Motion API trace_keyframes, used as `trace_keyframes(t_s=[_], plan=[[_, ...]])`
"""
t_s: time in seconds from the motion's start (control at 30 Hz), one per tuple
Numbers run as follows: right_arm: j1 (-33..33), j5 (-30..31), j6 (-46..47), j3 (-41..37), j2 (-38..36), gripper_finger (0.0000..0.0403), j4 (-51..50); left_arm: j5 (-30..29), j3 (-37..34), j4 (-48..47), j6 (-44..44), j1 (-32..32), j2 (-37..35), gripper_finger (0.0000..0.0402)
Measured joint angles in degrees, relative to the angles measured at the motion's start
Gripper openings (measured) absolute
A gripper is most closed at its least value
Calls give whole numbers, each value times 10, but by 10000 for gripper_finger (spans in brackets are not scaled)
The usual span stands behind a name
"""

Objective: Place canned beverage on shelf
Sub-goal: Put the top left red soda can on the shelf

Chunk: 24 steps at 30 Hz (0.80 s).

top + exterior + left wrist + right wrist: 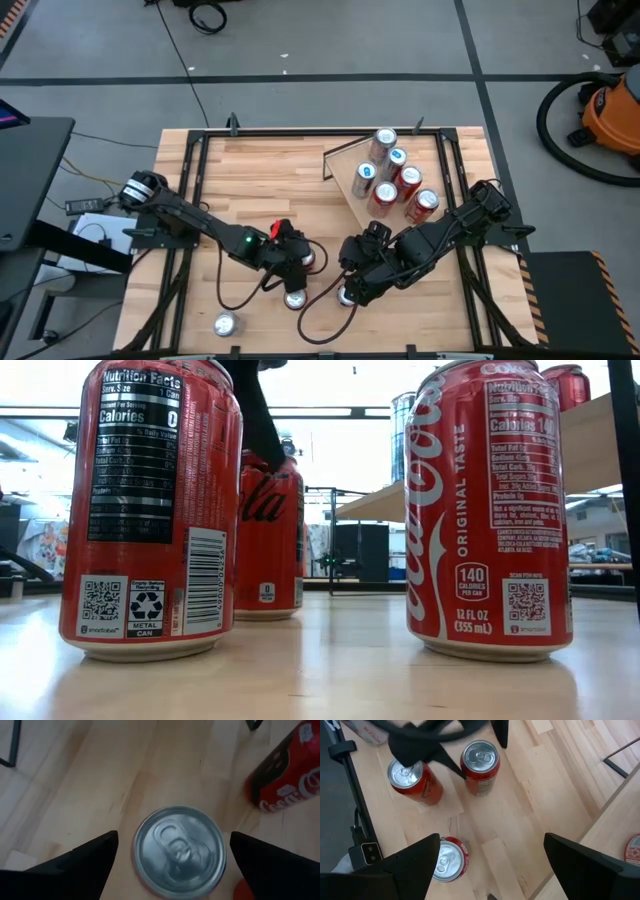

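A red beverage can (296,299) stands upright on the table near its front edge, its silver top (179,851) facing my left wrist camera. My left gripper (173,834) hovers open over it, slanting down, with one finger on either side of the top and a gap to each. My right gripper (491,837) hangs open above the table beside another upright can (447,860). A third can (480,765) stands just in front of the first. The shelf (345,168), a light wooden plank, lies askew at the back right and carries several cans (398,175).
A fourth can (225,323) stands alone near the front left corner. Black frame rails (190,180) run along the table's sides. Both arms' cables (330,300) loop between the front cans. In the low view two large cans (150,510) (490,510) stand close to the camera.
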Motion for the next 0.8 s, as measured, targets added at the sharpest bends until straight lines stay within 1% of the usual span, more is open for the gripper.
trace_keyframes(t_s=[0.2, 0.43, 0.63, 0.73, 0.8], plan=[[0, 0, 0, 0, 0, 368, 0, -2, 0, -5, 17, 0, -36, 396], [0, 0, 2, 0, 0, 368, 0, 4, 0, -122, 33, -13, -61, 396], [0, 0, 2, 0, 0, 368, 1, 3, 0, -186, 38, -25, -65, 396], [0, 0, 2, 0, 0, 368, 3, -12, 0, -218, 22, -21, -56, 396], [0, 1, 2, 0, 0, 368, 6, -28, -5, -214, 9, -13, -55, 396]])
